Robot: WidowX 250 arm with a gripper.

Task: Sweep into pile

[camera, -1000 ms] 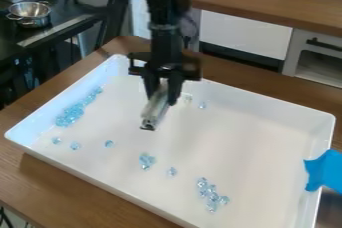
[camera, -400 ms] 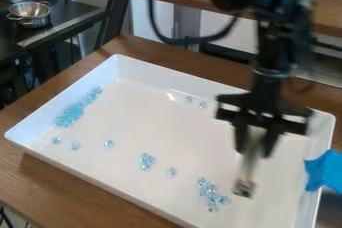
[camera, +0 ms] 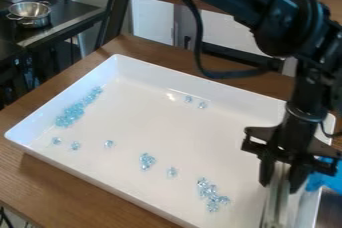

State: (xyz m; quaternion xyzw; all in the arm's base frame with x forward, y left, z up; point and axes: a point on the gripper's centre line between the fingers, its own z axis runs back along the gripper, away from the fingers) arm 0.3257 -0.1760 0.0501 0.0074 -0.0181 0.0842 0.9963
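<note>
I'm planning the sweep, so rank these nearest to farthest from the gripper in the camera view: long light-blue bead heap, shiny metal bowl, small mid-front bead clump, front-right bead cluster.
1. Front-right bead cluster: just left of the gripper.
2. Small bead clump: mid-front.
3. Long bead heap: left side of the tray.
4. Metal bowl: upper left, beyond the tray.

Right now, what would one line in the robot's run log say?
tool: gripping pale strip, at right end of tray | beads: largest cluster along left wall, others scattered | pile: not yet gathered
</note>
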